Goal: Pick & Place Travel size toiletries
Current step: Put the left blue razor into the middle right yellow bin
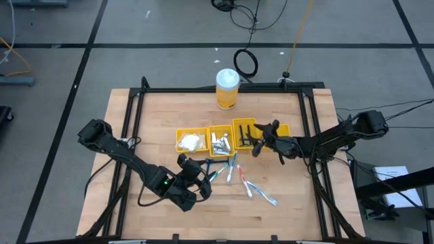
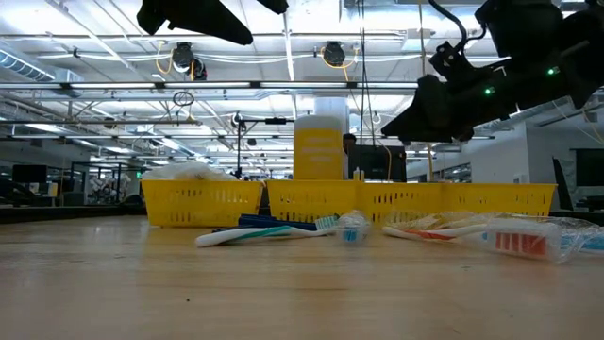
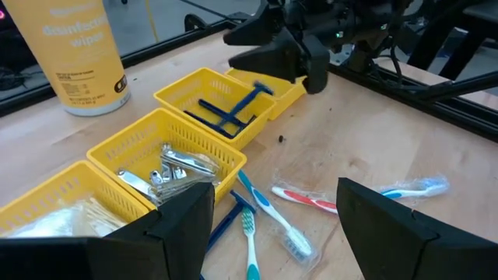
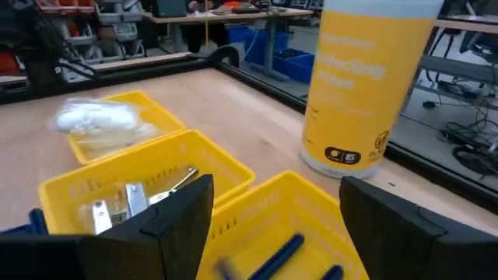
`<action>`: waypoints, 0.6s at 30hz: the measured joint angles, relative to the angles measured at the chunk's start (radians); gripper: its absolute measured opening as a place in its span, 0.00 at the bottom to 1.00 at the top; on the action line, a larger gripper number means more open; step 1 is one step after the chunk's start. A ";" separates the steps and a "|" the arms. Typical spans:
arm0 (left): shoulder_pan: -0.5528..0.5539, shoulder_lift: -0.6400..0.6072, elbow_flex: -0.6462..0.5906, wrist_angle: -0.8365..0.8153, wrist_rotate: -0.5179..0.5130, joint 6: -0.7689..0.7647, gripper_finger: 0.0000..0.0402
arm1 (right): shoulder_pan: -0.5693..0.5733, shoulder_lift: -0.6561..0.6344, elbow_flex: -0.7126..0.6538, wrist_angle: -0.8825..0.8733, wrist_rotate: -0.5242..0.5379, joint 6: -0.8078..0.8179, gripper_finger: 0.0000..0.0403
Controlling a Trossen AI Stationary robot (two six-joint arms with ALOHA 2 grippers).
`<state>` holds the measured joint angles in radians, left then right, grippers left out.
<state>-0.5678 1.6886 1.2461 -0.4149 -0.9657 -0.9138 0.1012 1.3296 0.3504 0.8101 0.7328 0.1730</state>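
toothbrushes (image 1: 230,169) lie loose on the bench (image 1: 135,122), fanned out just in front of the row of yellow bins (image 1: 230,137), with one more (image 1: 261,192) angled toward the right front. the bench has bare wood on all sides of this cluster, widest along the left edge and the near edge.

the left hand (image 1: 196,177) hovers just beside the leftmost brushes, its fingers spread wide with nothing between them. the right hand (image 1: 261,135) hangs over the third bin (image 1: 245,132), fingers also wide apart and empty.

the high view lays out the whole row: white packets (image 1: 192,142) in the first bin (image 1: 192,139), silvery nail clippers (image 1: 220,141) in the second bin (image 1: 221,141), dark razors (image 1: 245,134) in the third, and a fourth bin whose contents the right arm hides. the left wrist view shows a blue razor (image 3: 229,113) lying flat inside its bin, and the nail clippers (image 3: 175,167) heaped loosely. the low view shows the brushes (image 2: 274,229) resting flat on the wood, one (image 2: 528,238) in a clear wrapper, with both hands raised above the bin tops. behind the bins stands a yellow canister (image 1: 227,89) near the far edge.
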 joint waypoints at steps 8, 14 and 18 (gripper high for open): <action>0.000 0.000 0.000 0.000 0.000 -0.001 0.66 | -0.003 0.000 0.000 0.041 -0.149 -0.002 0.65; -0.006 0.000 0.000 0.001 0.000 0.022 0.66 | -0.001 0.000 0.000 0.150 -0.439 -0.028 0.65; -0.015 0.000 0.000 0.010 0.009 0.065 0.66 | -0.001 0.000 0.000 0.217 -0.600 0.004 0.65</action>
<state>-0.5832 1.6886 1.2457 -0.4050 -0.9570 -0.8492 0.1001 1.3296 0.3504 1.0267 0.1324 0.1772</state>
